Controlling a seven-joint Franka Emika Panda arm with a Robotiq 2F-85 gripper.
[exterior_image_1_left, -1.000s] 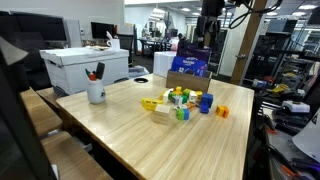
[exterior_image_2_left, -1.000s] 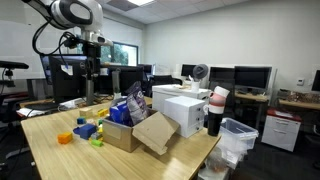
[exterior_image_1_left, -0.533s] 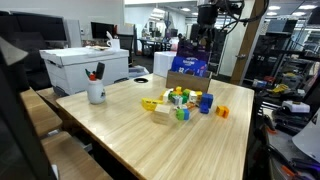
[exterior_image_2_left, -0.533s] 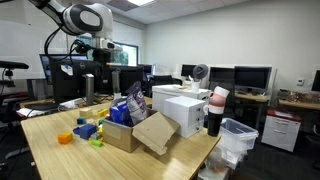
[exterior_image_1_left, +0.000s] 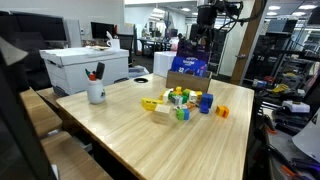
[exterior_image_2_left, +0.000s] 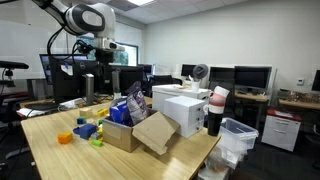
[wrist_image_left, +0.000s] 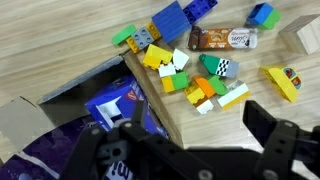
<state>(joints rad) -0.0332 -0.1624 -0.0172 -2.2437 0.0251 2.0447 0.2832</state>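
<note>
Shifted sideways since a second ago, the gripper hovers spread wide, high above the toy blocks, mid-frame beside the cardboard box. It looks like an approach stage; reaching them needs a long descent.

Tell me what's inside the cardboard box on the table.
Blue and purple crinkly bags lie in the cardboard box. Whatever lies beneath them is covered, and in the wrist view the open claw hides the box's lower part.

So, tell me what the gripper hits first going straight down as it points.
The gripper would probably meet the open brown cardboard box of blue and purple packages, near its rim; depth is unclear.
</note>
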